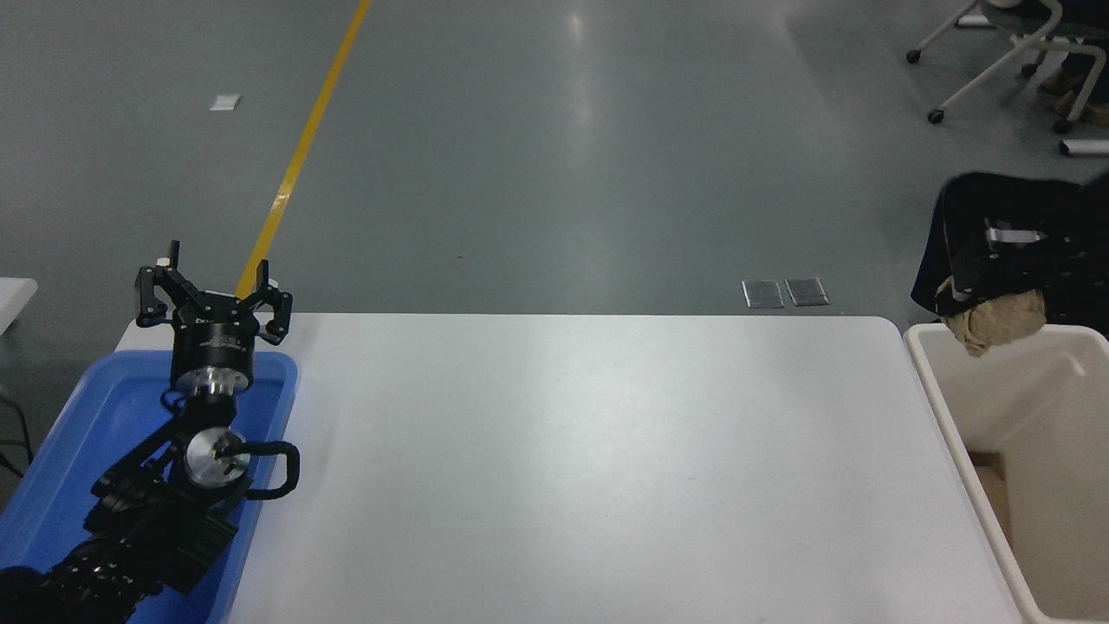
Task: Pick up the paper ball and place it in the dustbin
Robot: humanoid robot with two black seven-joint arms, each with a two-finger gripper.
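Note:
A tan-brown crumpled paper ball (996, 319) hangs at the far right, held by my right gripper (983, 290), which is shut on it from above. Ball and gripper are above the far end of the cream-white dustbin (940, 407), which stands against the table's right edge and runs out of the picture. My left gripper (212, 290) is parked open at the lower left, above the far end of a blue tray.
The blue tray (78, 425) lies at the table's left edge under the left arm. The white table (589, 468) fills the middle. Grey floor with a yellow line lies beyond, and chair legs (988, 61) show at the top right.

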